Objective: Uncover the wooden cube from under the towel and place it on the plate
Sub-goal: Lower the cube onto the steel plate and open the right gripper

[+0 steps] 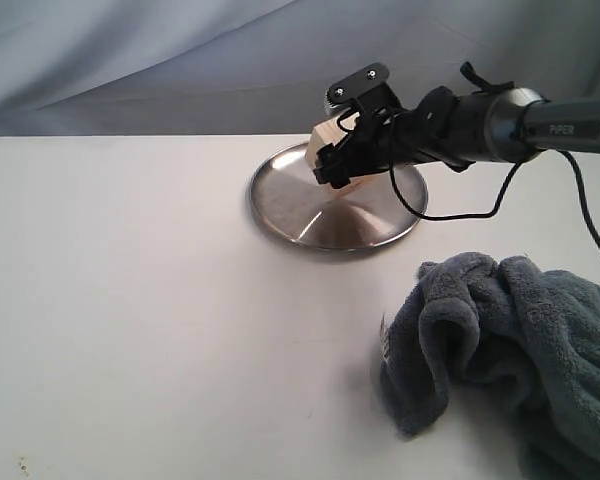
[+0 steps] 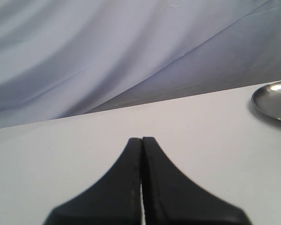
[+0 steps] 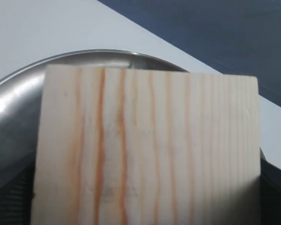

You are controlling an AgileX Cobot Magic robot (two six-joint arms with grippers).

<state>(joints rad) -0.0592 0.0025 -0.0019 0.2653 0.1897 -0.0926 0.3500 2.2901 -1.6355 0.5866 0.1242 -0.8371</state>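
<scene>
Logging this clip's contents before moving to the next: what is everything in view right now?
wooden cube: one, pale tan with orange grain, held over the plate's far side; contact with the plate cannot be told
plate: one, shiny steel, on the table, towards the back
towel: one, blue-grey, bunched on the table at near right
table: one, white, under everything
backdrop cloth: one, pale grey-blue, behind the table
right hand: one, black, shut on the wooden cube
left hand: one, black, shut and empty, above bare table, seen only in the left wrist view
</scene>
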